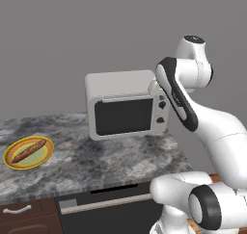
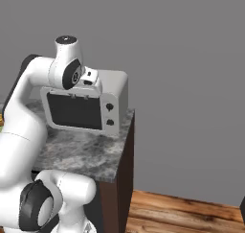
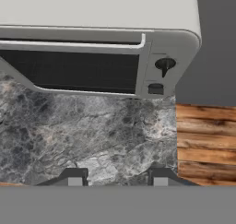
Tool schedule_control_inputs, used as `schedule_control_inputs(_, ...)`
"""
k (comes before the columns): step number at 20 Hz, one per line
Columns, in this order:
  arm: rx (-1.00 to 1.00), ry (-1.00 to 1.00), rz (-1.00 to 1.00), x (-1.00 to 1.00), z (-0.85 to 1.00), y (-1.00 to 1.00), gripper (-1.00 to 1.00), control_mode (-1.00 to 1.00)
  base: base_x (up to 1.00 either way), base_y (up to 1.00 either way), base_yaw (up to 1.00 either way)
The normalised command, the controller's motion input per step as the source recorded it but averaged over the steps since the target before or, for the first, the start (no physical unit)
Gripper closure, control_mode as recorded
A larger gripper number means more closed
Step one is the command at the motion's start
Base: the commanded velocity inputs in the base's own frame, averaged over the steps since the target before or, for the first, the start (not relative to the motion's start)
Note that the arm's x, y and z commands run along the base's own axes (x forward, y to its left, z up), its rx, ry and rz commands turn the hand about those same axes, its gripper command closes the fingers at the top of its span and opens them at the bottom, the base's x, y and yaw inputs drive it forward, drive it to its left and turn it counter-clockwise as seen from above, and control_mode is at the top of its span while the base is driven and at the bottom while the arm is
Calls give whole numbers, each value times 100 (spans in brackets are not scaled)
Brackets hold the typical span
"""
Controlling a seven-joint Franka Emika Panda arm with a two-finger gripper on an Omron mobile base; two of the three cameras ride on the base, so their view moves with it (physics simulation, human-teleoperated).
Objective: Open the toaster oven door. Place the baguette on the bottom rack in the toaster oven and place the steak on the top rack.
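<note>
The toaster oven [image 1: 118, 81] stands at the back of the marble counter, and the toaster oven door [image 1: 123, 115] is closed with its bar handle [image 3: 69, 44] along the top edge. Dark glass hides the top rack and bottom rack. The baguette [image 1: 29, 150] lies on a yellow-rimmed green plate [image 1: 10, 161] at the counter's left. The steak is out of view. My gripper [image 3: 116, 178] hangs above and in front of the oven, looking down on the door. Its fingers stand apart with nothing between them. The white hand [image 2: 89, 77] sits over the oven's upper front edge.
Two black knobs [image 3: 164, 64] are on the oven's right side. The counter [image 1: 111, 161] ends just right of the oven, with wooden floor [image 2: 182, 210] below. A dark appliance front [image 1: 103, 204] and a drawer [image 1: 19, 211] lie under the counter's front edge.
</note>
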Motion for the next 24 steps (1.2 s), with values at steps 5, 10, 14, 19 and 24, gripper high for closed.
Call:
schedule_control_inputs(5, 0, 0, 0, -16, -2, 0, -100, -100, 0, 0, 0)
schedule_control_inputs(10, 0, -5, 0, -40, -17, 0, -100, -100, 0, 0, 0)
schedule_control_inputs(14, 0, -8, 0, -49, -22, 1, -100, -100, 0, 0, 0)
schedule_control_inputs(19, 0, -6, 0, -46, -25, 0, -100, -100, 0, 0, 0)
schedule_control_inputs(24, 0, -3, 0, -32, -25, 0, -100, -100, 0, 0, 0)
